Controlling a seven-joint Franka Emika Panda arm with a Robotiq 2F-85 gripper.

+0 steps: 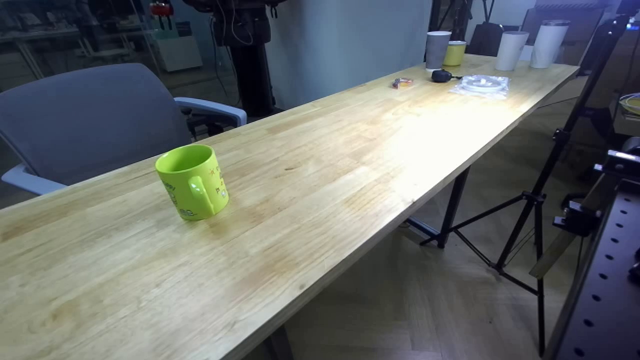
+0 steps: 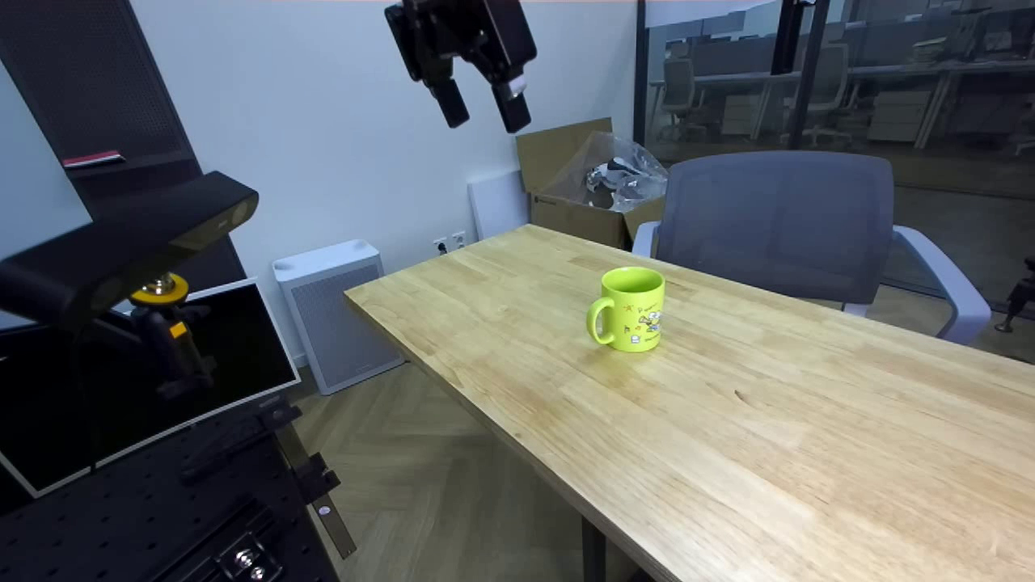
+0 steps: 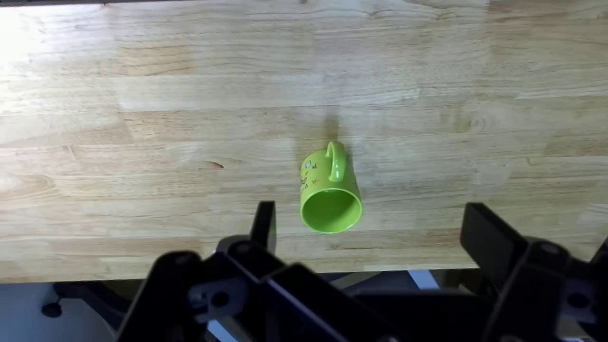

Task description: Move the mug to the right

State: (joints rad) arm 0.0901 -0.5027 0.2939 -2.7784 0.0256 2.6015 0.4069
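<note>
The lime-green mug (image 1: 186, 192) stands upright on the wooden table, with small printed drawings on its side. In an exterior view its handle (image 2: 597, 321) points to the left. In the wrist view the mug (image 3: 329, 178) shows its opening, with its handle pointing up in the picture. My gripper (image 2: 487, 113) hangs well above the table, clear of the mug. In the wrist view the gripper's two fingers (image 3: 370, 209) are wide apart with nothing between them, and the mug lies beyond, nearer the left finger.
The wooden table (image 1: 300, 200) has a grey chair (image 1: 95, 120) at its long edge. Cups, including a yellowish one (image 1: 454, 53) and a pale one (image 1: 511, 51), stand at its far end beside a plastic-wrapped item (image 1: 482, 85). A cardboard box (image 2: 574, 218) sits behind the table.
</note>
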